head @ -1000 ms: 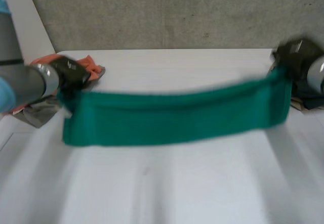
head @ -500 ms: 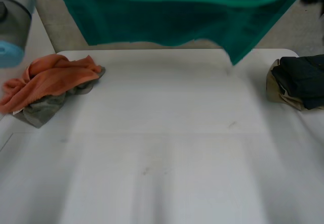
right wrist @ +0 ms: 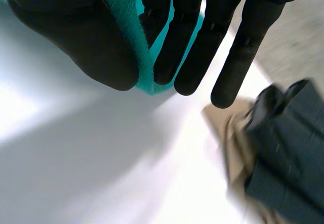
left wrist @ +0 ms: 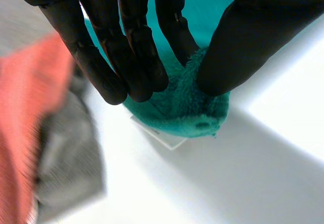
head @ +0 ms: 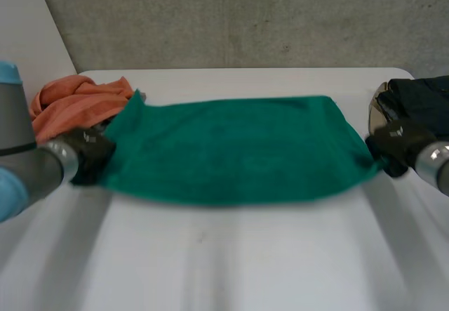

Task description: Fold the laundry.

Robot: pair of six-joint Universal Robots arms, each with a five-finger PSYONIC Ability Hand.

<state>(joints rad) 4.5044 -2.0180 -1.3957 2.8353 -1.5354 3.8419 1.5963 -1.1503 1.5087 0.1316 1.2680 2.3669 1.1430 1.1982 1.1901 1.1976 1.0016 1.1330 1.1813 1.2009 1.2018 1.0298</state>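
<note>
A green towel (head: 231, 149) lies spread across the middle of the white table (head: 231, 262), stretched between my two hands. My left hand (head: 88, 155) pinches its near left corner (left wrist: 190, 110) between thumb and fingers, close above the table. At the other end my right hand (head: 396, 142) pinches the near right corner (right wrist: 134, 42) the same way. The far edge of the towel rests flat on the table.
An orange cloth (head: 70, 107) over a grey one (left wrist: 66, 158) is heaped at the table's left, just behind my left hand. A dark garment (head: 417, 104) on a beige one (right wrist: 233, 143) lies at the right edge beside my right hand.
Half a second ago the towel was swung up high above the table. Both hands have since come down toward me, and the towel now lies spread flat.
</note>
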